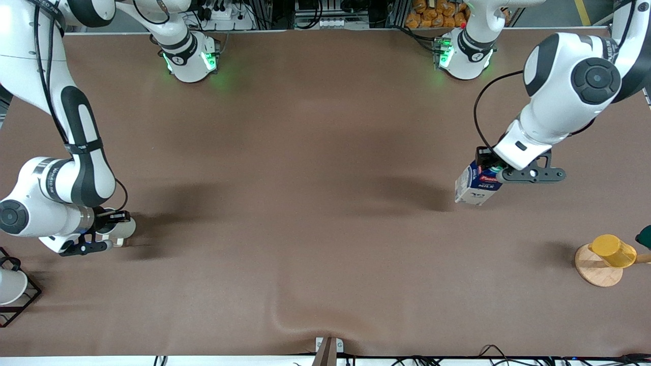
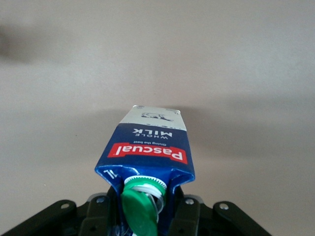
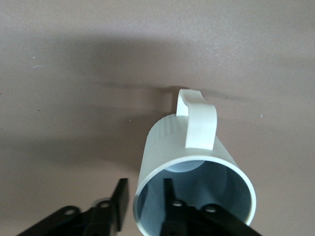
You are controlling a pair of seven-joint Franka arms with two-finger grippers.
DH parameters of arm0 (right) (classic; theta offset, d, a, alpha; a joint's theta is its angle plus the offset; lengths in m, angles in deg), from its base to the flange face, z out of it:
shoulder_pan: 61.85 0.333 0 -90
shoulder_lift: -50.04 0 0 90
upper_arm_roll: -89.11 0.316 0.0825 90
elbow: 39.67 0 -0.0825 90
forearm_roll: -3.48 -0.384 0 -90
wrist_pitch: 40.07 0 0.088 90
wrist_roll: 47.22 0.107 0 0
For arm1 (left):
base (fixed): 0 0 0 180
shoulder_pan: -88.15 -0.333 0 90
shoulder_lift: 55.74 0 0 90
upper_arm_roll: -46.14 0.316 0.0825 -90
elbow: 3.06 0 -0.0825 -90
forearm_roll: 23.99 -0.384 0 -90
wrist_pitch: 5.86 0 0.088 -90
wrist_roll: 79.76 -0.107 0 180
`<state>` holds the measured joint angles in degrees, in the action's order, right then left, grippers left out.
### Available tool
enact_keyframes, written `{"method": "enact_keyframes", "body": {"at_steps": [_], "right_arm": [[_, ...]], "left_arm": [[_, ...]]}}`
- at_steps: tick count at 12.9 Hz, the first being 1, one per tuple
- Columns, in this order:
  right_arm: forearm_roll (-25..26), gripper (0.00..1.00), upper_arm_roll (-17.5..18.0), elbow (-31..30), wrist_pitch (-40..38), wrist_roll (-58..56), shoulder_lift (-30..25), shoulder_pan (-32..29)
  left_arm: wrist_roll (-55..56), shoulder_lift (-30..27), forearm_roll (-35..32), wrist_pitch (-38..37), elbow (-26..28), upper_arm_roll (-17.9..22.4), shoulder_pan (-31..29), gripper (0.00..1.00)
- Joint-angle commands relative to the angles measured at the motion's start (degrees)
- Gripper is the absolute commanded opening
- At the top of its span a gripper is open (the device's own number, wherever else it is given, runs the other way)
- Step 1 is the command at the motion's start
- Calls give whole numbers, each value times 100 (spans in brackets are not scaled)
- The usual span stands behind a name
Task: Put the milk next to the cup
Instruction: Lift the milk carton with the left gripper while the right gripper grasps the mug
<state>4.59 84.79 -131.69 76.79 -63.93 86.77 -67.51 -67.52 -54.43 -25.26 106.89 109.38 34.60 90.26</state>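
Carrying the milk (image 1: 477, 184): left gripper (image 1: 494, 169) has its jaws clamped on the carton's top, at the left arm's end of the counter (image 1: 315, 203). Right gripper (image 1: 109, 235), at the right arm's end, straddles the cup (image 1: 122, 230) wall, one jaw inside; whether it grips yet is unclear. Next move calls for bringing the two together, carton set upright beside cup. Count: one milk, one cup, one yellow cup (image 1: 613, 250), one wire-framed white cup (image 1: 10, 285).

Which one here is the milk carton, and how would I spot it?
Look toward the left arm's end of the brown table. The left gripper is shut on the milk carton at its top. It is dark blue and white with a red band and green cap, unlike the yellow cup nearby.
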Motion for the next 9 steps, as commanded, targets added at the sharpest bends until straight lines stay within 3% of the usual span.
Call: {"method": "enact_keyframes", "body": {"at_steps": [1,4,9], "right_arm": [[64,0,53,131,-23,18,1,-6],[29,0,88,367,-58,36,-87,116],[-6,0,89,949,-84,80,-52,906]], "left_arm": [[331,-122,-31,-165,-20,-233,-9,37],[551,-236,-31,-183,-56,-383,-9,38],[719,-307,-31,-183,-56,-454,-18,37]]}}
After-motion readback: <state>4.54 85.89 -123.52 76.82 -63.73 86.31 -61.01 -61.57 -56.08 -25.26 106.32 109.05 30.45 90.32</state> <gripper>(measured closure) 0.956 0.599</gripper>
